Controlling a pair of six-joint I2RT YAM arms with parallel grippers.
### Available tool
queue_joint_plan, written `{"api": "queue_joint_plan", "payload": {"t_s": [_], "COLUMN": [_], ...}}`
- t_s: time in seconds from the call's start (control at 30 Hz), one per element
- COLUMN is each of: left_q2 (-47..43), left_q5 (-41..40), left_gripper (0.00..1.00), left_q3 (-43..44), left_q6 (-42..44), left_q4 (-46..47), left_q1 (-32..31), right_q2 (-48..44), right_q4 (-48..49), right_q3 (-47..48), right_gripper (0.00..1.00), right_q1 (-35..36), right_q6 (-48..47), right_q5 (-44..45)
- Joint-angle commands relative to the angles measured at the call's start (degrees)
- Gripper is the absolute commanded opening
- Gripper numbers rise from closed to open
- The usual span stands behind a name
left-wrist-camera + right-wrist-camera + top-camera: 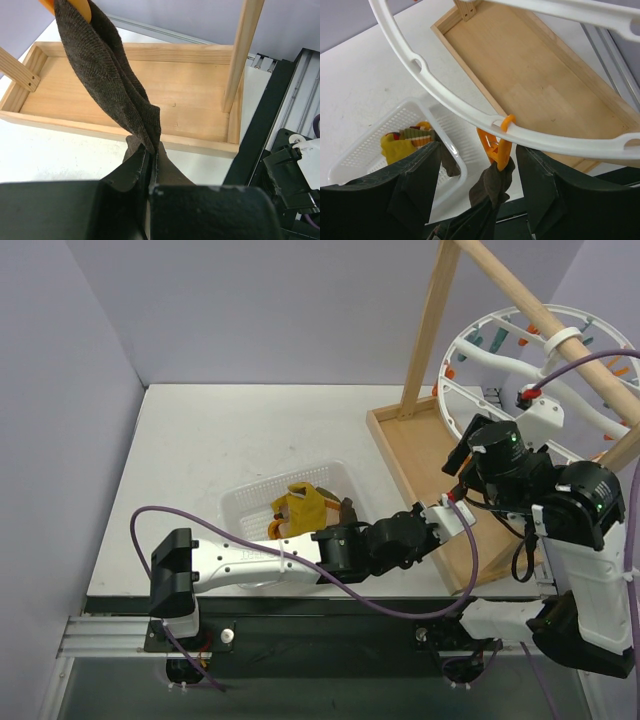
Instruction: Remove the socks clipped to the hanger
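A dark brown sock [107,75] hangs from an orange clip [496,147] on the rim of the white hanger ring [445,100]. My left gripper [150,150] is shut on the sock's lower end, stretching it up toward the clip; in the top view it [455,512] sits by the wooden tray's near corner. My right gripper [479,155] is open, its fingers standing on either side of the orange clip, just under the ring; it also shows in the top view [462,455]. The sock's clipped end [492,182] bunches below the clip.
A white basket [240,502] at table centre holds a mustard-yellow sock [305,508] and one with a striped cuff [415,134]. The wooden frame's tray base [150,100] and upright poles [430,330] stand at the right. More orange and teal clips hang on the ring [470,360].
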Motion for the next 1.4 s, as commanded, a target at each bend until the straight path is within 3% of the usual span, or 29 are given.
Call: {"api": "queue_joint_plan", "payload": {"t_s": [0.0,0.43,0.9,1.03,1.23,1.37], "left_q2": [0.52,-1.41,-2.37,-2.64,-2.64,-3.08], "left_q5": [-0.45,-0.54,-0.36,-0.36,-0.36,0.43], "left_gripper": [0.00,0.00,0.00,0.00,0.00,0.00], "left_q3": [2.05,-0.06,-0.85,-1.12,-1.38,-1.99], "left_q6": [0.86,0.95,0.59,0.68,0.59,-0.64], "left_q4": [-2.67,-1.44,-1.70,-1.62,-1.35,-1.44], "left_q1": [-0.80,-0.80,-0.89,-0.89,-0.89,-0.54], "right_q2": [1.87,1.34,3.80,3.27,1.87,0.55], "right_q4": [-11.29,-11.20,-11.20,-11.20,-9.71,-6.82], "right_q3": [0.00,-5.19,-3.87,-4.84,-6.33,-8.35], "right_gripper": [0.61,0.59,0.42,0.31,0.03,0.00], "right_q1": [0.65,0.65,-0.84,-1.80,-2.69,-3.12], "right_q6": [1.96,3.19,1.61,1.17,0.12,-1.29], "right_q5": [4.69,6.00,7.94,8.20,7.77,6.27]}}
